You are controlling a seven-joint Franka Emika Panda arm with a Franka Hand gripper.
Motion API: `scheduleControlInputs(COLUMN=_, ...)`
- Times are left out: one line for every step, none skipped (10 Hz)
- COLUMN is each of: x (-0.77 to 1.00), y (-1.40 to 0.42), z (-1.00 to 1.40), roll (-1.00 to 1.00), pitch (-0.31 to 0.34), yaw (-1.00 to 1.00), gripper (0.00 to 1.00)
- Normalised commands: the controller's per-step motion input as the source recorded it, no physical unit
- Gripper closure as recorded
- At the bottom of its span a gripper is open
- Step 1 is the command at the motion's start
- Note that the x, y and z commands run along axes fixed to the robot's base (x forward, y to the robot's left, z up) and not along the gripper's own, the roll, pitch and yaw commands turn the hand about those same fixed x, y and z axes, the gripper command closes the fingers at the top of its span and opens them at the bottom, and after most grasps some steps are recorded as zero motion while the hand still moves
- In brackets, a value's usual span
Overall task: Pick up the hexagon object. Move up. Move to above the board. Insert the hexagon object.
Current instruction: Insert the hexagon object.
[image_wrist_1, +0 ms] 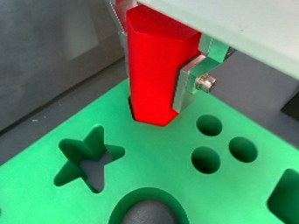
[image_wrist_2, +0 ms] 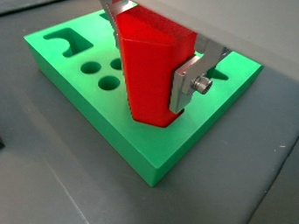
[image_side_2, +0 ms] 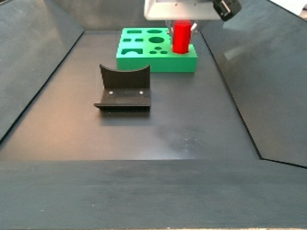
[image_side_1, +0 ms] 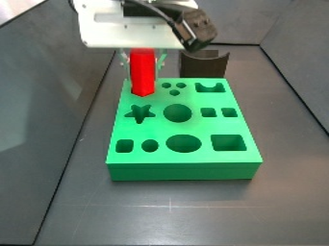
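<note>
The red hexagon object stands upright with its lower end in a hole at a corner of the green board. It also shows in the wrist view and in both side views. My gripper is shut on the hexagon object, one silver finger flat against its side. In a wrist view the gripper grips the peg's upper part with a finger showing. The board shows star, circle and square holes.
The dark fixture stands on the floor in front of the board in a side view, and behind the board in a side view. Grey walls enclose the dark floor.
</note>
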Motion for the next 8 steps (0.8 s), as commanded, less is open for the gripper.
scheduleControlInputs(x=0.0, y=-0.22, z=-0.37, roll=0.4, pitch=0.006, yaw=0.01, gripper=1.0)
scheduleControlInputs(x=0.0, y=-0.18, z=-0.55, roll=0.27, pitch=-0.01, yaw=0.0, gripper=1.0)
scheduleControlInputs(x=-0.05, y=-0.17, z=-0.7, roll=0.27, pitch=-0.077, yaw=0.01, gripper=1.0)
scheduleControlInputs(x=-0.05, y=-0.18, z=-0.8, roll=0.26, pitch=-0.117, yaw=0.03, gripper=1.0)
scheduleControlInputs(x=-0.09, y=-0.22, z=-0.86, roll=0.22, pitch=-0.124, yaw=0.06, gripper=1.0)
scheduleControlInputs(x=-0.06, y=-0.29, z=-0.88, roll=0.14, pitch=-0.16, yaw=0.11, gripper=1.0)
scheduleControlInputs(x=-0.04, y=-0.33, z=-0.9, roll=0.11, pitch=-0.167, yaw=0.13, gripper=1.0)
scheduleControlInputs(x=0.0, y=-0.3, z=-0.83, roll=0.07, pitch=-0.197, yaw=0.19, gripper=1.0)
